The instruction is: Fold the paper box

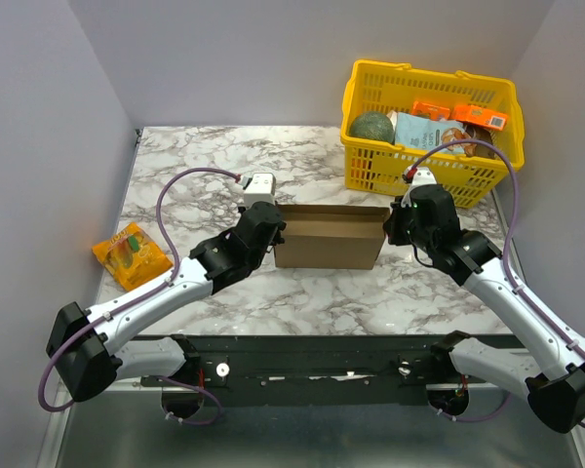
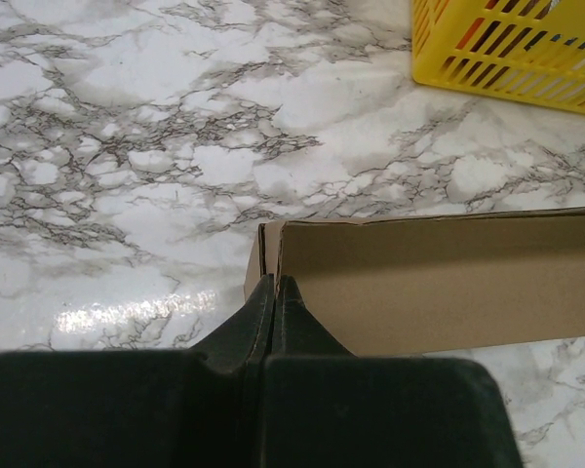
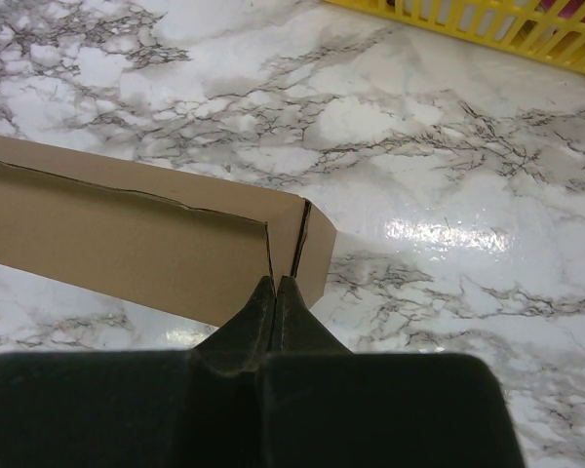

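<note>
Behind the paper box (image 1: 330, 237), a yellow basket (image 1: 375, 168)

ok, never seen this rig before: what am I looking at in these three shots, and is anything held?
Two robot arms, bolted side by side. The wide picture comes from a fixed camera above and behind them; the other two come from a camera on each wrist. On the marble table: a paper box, a yellow basket with goods, an orange snack packet. The left gripper and right gripper are shut, tips at opposite ends of the box. Whether they pinch cardboard is unclear.
</note>
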Robot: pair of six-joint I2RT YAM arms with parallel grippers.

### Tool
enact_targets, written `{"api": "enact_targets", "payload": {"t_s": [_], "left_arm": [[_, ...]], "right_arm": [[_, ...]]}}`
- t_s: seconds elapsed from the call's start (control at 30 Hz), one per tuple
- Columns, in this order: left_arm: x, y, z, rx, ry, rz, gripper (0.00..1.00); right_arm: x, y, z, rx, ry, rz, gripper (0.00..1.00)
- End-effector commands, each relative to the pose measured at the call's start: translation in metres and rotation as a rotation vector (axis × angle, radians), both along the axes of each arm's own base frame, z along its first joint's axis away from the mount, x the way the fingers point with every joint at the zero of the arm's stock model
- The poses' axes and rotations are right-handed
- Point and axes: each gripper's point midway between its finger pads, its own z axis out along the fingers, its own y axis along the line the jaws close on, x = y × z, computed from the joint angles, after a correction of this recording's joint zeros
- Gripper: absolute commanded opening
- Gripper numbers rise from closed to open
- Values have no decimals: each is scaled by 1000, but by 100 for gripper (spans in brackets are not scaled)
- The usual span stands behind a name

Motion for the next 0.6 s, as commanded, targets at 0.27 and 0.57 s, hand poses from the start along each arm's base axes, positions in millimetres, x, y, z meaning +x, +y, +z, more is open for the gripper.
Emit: {"api": "enact_targets", "payload": {"t_s": [0.27, 0.57], "left_arm": [[-37, 63, -80, 406, 243, 26, 0], [-40, 39, -86, 317, 252, -41, 0]], "right_arm": [[-24, -7, -29, -46, 118, 11, 1], [-24, -7, -30, -49, 122, 10, 1]]}}
